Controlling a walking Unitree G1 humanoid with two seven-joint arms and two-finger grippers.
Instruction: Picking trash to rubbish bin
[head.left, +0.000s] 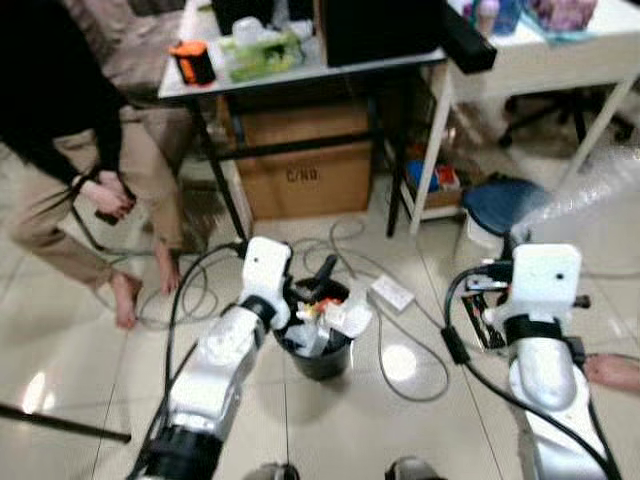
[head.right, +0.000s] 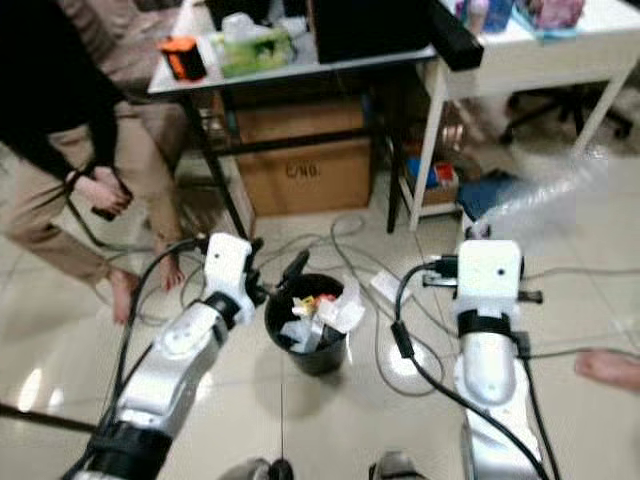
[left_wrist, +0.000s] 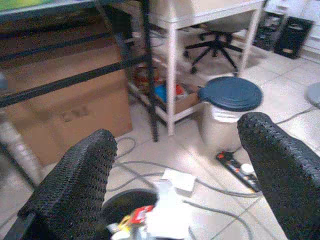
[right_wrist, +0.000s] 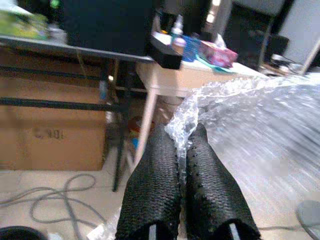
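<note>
The left gripper (left_wrist: 180, 175) hangs with fingers spread wide just above the small round black rubbish bin (head.left: 318, 355), which is stuffed with crumpled white paper. The right gripper (right_wrist: 182, 165), arm raised forward, is clamped on a clear bubble-wrap sheet (right_wrist: 250, 125), held well right of the bin.

Print on the cardboard box (head.left: 305, 165) — "C/NO."

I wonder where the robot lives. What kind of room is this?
Probably a home workroom or office. There is a white desk with a rolling chair behind it, a cardboard box under a dark table, and cables on the tiled floor beside a small black bin.
</note>
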